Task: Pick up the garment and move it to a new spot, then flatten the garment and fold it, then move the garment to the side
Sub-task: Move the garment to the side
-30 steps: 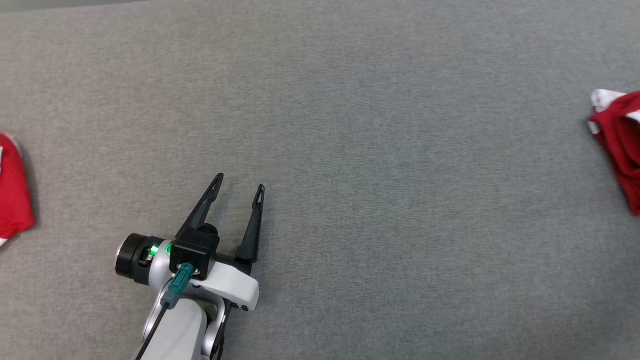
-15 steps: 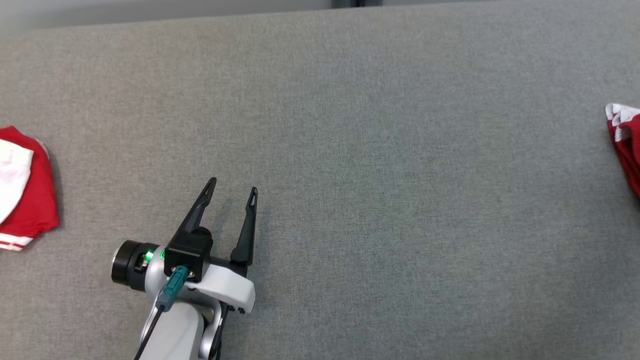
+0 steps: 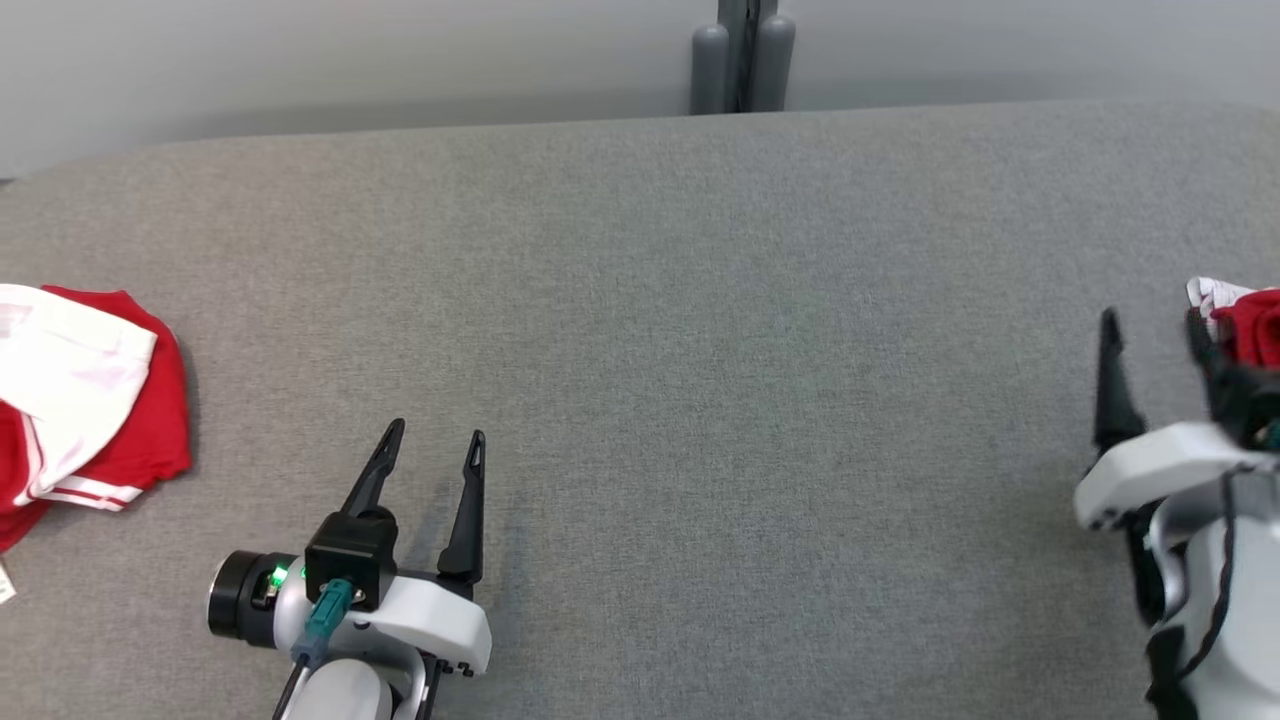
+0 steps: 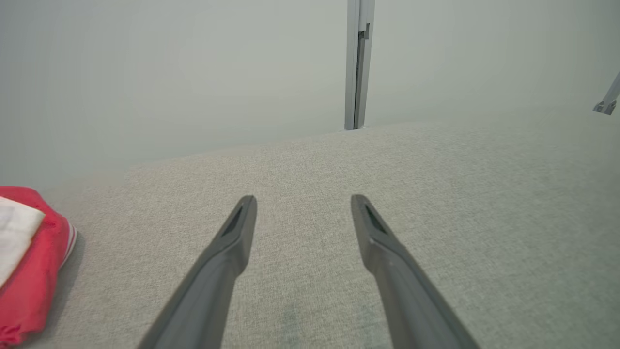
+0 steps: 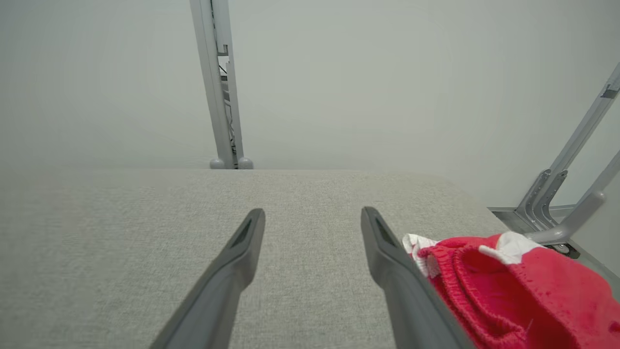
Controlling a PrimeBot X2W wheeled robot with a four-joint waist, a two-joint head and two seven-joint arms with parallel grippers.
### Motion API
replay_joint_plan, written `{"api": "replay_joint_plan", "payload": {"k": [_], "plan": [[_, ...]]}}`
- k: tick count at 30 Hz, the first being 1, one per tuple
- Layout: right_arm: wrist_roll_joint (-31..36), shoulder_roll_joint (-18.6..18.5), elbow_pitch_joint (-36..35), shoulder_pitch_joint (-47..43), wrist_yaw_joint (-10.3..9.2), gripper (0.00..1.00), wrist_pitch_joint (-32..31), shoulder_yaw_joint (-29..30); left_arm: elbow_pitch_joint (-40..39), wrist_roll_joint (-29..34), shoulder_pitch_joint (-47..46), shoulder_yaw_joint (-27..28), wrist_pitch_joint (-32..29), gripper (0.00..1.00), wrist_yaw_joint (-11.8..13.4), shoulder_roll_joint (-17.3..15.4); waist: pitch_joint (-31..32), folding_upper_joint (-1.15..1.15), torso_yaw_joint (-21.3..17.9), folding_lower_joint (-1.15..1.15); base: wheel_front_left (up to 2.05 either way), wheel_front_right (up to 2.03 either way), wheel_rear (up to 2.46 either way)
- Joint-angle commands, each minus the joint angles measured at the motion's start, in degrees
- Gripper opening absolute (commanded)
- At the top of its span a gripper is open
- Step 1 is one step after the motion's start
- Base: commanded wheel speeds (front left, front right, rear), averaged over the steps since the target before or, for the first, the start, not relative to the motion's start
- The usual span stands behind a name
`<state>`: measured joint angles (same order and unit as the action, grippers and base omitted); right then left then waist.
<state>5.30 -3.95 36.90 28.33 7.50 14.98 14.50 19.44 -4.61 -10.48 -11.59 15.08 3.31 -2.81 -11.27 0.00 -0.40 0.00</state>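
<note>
The frame edge crops the garment (image 3: 1257, 328), partly behind the right pincer (image 3: 1150, 318), and the left shirt (image 3: 100, 400).

Open grey fabric surface (image 3: 760, 330) across the whole middle, free for passage. Blocked at the left edge by a folded red-and-white shirt (image 3: 80, 390), at the right by a crumpled red garment (image 5: 513, 291) just beside the right gripper (image 5: 312, 213). Grey post (image 3: 742, 55) beyond the far edge.
</note>
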Motion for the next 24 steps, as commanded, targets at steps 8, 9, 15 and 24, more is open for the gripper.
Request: {"api": "replay_joint_plan", "payload": {"k": [8, 9, 15, 24], "plan": [[-7.0, 0.9, -4.2, -10.2, -0.02, 1.0, 0.3, -8.6, 0.6, -1.3, 3.0, 1.9, 0.1, 1.0, 1.2, -0.2, 4.5, 0.0, 1.7, 0.0, 0.0, 0.0, 0.0], [-7.9, 0.9, -4.4, -11.0, -0.02, 1.0, 0.3, -9.6, 0.7, -1.4, 3.4, 2.1, 0.1, 1.0, 1.4, -0.2, 5.1, 0.0, 1.7, 0.0, 0.0, 0.0, 0.0], [-11.0, 0.8, -6.1, -14.3, -0.02, 1.0, 0.3, -13.7, 1.3, -1.4, 5.5, 3.9, 0.1, 1.0, 1.8, -0.2, 7.7, 0.0, 1.5, 0.0, 0.0, 0.0, 0.0], [-14.4, 0.8, -9.5, -17.2, -0.02, 1.0, 0.3, -16.9, 2.7, -1.3, 7.9, 7.0, 0.1, 1.0, 2.8, -0.2, 11.0, 0.0, 1.3, 0.0, 0.0, 0.0, 0.0]]}}
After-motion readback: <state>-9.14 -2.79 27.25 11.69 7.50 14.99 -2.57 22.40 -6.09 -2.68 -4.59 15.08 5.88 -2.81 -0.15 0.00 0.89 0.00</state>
